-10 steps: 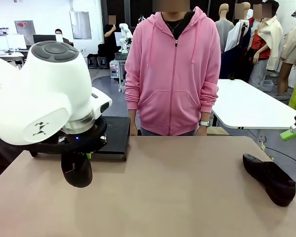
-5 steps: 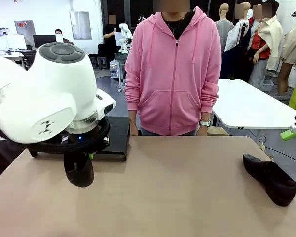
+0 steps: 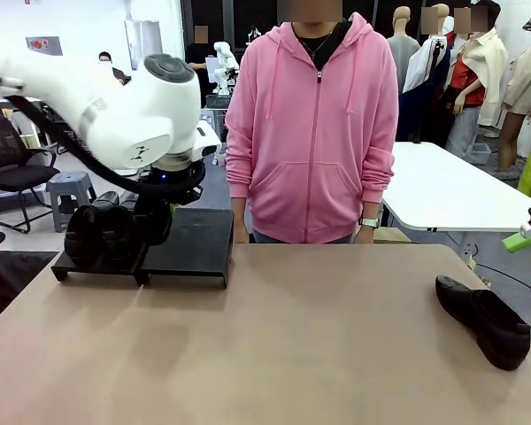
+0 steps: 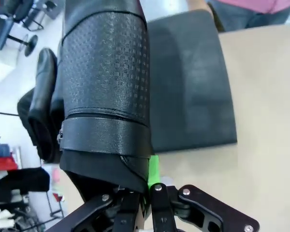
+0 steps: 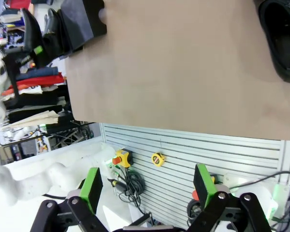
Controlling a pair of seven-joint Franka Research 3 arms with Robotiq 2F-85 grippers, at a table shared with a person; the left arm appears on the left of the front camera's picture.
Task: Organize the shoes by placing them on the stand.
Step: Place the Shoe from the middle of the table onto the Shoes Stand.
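Lying nearest on the worktop (image 3: pixel 274 345) at the robot's right, one black shoe (image 3: pixel 484 320) waits untouched, glossy leather with a rounded toe and low sole, while the right end effector (image 5: pixel 147 186) hovers released, green pads spread wide, well off the worktop's edge. Farther across, the left end effector (image 4: pixel 147 191) is clenched on the held shoe (image 4: pixel 106 87) by its heel rim, toe pointing away, just above the stand (image 3: pixel 190 248), a low matte-black slab on short feet. Two placed shoes (image 3: pixel 102 235) already sit at the stand's left end (their exact spacing is hard to read). The risk, I judge, is the thin pinch on supple embossed leather: the shoe could pivot or slip, land crooked, or nudge its neighbours. The person (image 3: pixel 314 133) stands beyond.
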